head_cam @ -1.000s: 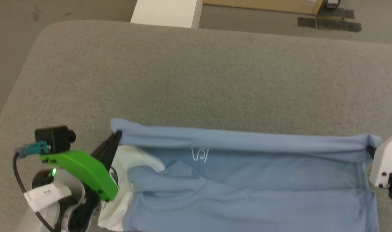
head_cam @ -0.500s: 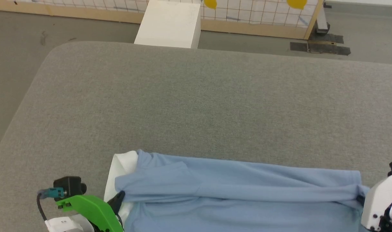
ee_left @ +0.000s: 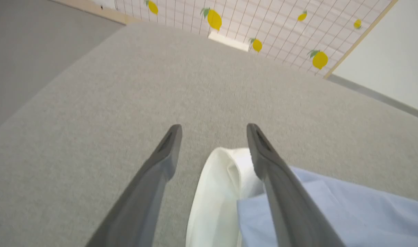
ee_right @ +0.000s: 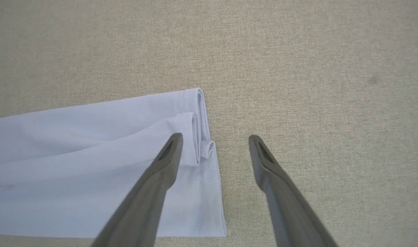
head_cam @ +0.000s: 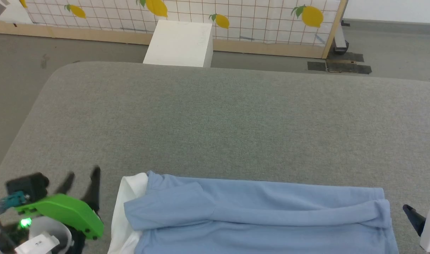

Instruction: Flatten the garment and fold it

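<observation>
1. One garment (head_cam: 257, 218), a light blue T-shirt, lies along the near edge of the grey fabric worktop (head_cam: 215, 123). It is folded lengthwise into a long band, with a rolled ridge of cloth running along it.
2. One strip of white inside fabric (head_cam: 128, 197) shows at the garment's left end. The stitched hem is at its right end.
3. There are two claws, both spread wide and holding nothing.
4. The left claw (ee_left: 214, 127) is at the white end. One finger is above the white fabric and the other above bare worktop. It does not touch the cloth.
5. The right claw (ee_right: 216, 137) is at the hem end. One finger is over the folded hem and the other over bare worktop.
6. One green cover (head_cam: 63, 213) sits on the left arm, with one small green light (head_cam: 24, 223) beside it.
7. One white box (head_cam: 179, 44) stands on the floor beyond the worktop.
8. One gridded screen (head_cam: 257, 21) in a wooden frame stands behind the box. Five lemon prints on it show in the head view.
9. One white tag (head_cam: 38, 243) on the left arm bears dark marks too small to read.
</observation>
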Available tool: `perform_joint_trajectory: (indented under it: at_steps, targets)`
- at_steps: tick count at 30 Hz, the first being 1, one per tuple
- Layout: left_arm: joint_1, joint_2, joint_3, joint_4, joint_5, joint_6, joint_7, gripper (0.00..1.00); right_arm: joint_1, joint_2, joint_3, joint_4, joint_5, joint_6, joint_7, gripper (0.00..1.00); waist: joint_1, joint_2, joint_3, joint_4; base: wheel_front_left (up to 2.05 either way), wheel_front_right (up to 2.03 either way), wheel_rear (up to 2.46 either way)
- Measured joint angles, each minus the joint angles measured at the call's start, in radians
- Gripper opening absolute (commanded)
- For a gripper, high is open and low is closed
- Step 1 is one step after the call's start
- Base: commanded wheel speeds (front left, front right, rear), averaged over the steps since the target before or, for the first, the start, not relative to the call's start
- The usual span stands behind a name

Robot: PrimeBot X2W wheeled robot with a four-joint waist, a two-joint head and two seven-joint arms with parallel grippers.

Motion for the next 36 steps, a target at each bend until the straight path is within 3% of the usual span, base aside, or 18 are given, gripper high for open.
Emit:
perform_joint_trajectory:
  at_steps: [4, 9, 18, 19, 20, 21, 27, 32, 36]
  targets:
    - [-0.046, 0.008, 0.006, -0.007, 0.09, -0.062, -0.193, 1.0, -0.006, -0.003, 0.02, 0.036, -0.023, 0.0, 0.005, 1.0, 0.0, 0.0001, 0.011, -0.004, 0.0, 0.0, 0.0]
    - [-0.078, -0.014, 0.012, 0.06, 0.196, -0.086, -0.426, 1.0, -0.031, 0.005, 0.056, 0.13, -0.047, 0.0, -0.01, 1.0, 0.0, 0.0, 0.039, 0.0, 0.0, 0.0, 0.0]
    - [-0.104, -0.122, 0.062, 0.075, 0.36, -0.131, -0.461, 1.0, -0.077, -0.02, 0.128, 0.266, -0.069, 0.0, -0.035, 1.0, 0.0, 0.0, 0.096, 0.018, 0.0, 0.0, 0.0]
    - [-0.103, -0.133, 0.072, 0.076, 0.366, -0.138, -0.461, 1.0, -0.082, -0.028, 0.129, 0.274, -0.067, 0.0, -0.029, 0.94, 0.0, 0.0, 0.101, 0.019, 0.0, 0.0, 0.0]
    - [-0.102, -0.143, 0.08, 0.076, 0.374, -0.144, -0.461, 1.0, -0.088, -0.031, 0.129, 0.278, -0.062, 0.0, -0.029, 0.22, 0.0, 0.0, 0.103, 0.02, 0.0, 0.0, 0.0]
    - [-0.101, -0.154, 0.091, 0.077, 0.382, -0.151, -0.462, 1.0, -0.095, -0.034, 0.126, 0.281, -0.056, 0.0, -0.03, 0.0, 0.0, 0.0, 0.106, 0.021, 0.0, 0.0, 0.0]
    - [-0.094, -0.187, 0.128, 0.1, 0.415, -0.194, -0.462, 1.0, -0.119, -0.067, 0.065, 0.301, -0.037, 0.001, -0.026, 0.0, 0.0, 0.0, 0.107, 0.021, 0.0, 0.0, 0.0]
    - [-0.091, -0.204, 0.15, 0.121, 0.425, -0.223, -0.462, 1.0, -0.137, -0.144, -0.072, 0.348, -0.086, 0.001, -0.018, 0.0, 0.0, 0.0, 0.112, 0.019, 0.0, 0.0, 0.0]
    - [-0.091, -0.219, 0.157, 0.138, 0.435, -0.239, -0.462, 1.0, -0.166, -0.154, -0.19, 0.402, -0.158, 0.001, -0.018, 0.0, 0.0, 0.0001, 0.109, 0.016, 0.0, 0.0, 0.0]
